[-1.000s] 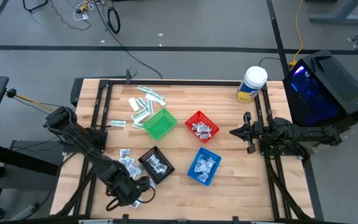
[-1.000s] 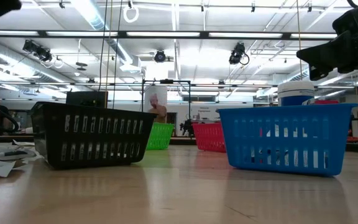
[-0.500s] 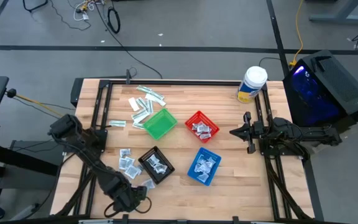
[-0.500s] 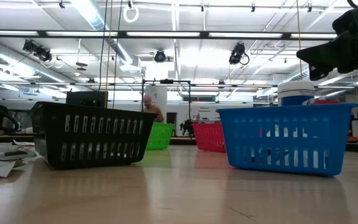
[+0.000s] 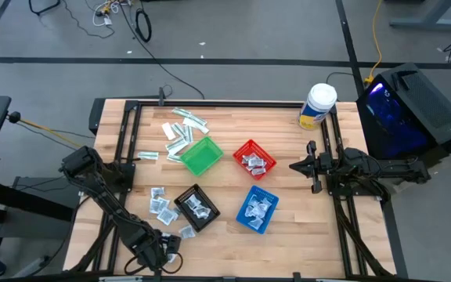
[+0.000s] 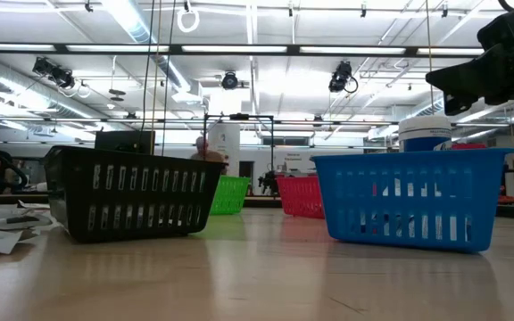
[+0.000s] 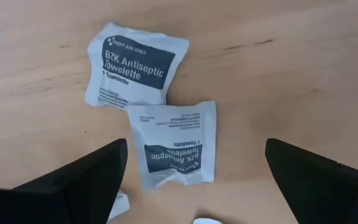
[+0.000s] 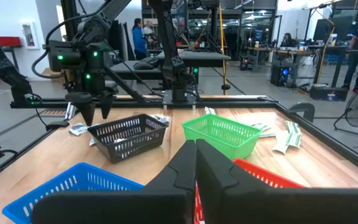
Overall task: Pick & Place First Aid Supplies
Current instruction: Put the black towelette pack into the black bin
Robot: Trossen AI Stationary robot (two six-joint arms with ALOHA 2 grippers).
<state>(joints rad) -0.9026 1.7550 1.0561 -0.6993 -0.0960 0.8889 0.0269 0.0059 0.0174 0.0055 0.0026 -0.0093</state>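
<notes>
White-and-blue sachets (image 7: 174, 150) lie on the worktop (image 5: 288, 235) at lower left of the high view, beside the black basket (image 5: 196, 208). Left hand (image 5: 163, 251) hovers above them, wide, empty. Right hand (image 5: 310, 165) waits at right, closed.

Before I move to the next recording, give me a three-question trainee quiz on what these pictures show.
1. True or false: the left gripper hangs open above white-and-blue packets lying on the table.
2. Multiple choice: the black basket sits nearest which basket? A) the red basket B) the green basket C) the blue basket
3. Fill in: the right gripper waits at the table's right side with its fingers ____.

Key: 1 true. 2 B; the blue one is almost as near. 3 shut.
</notes>
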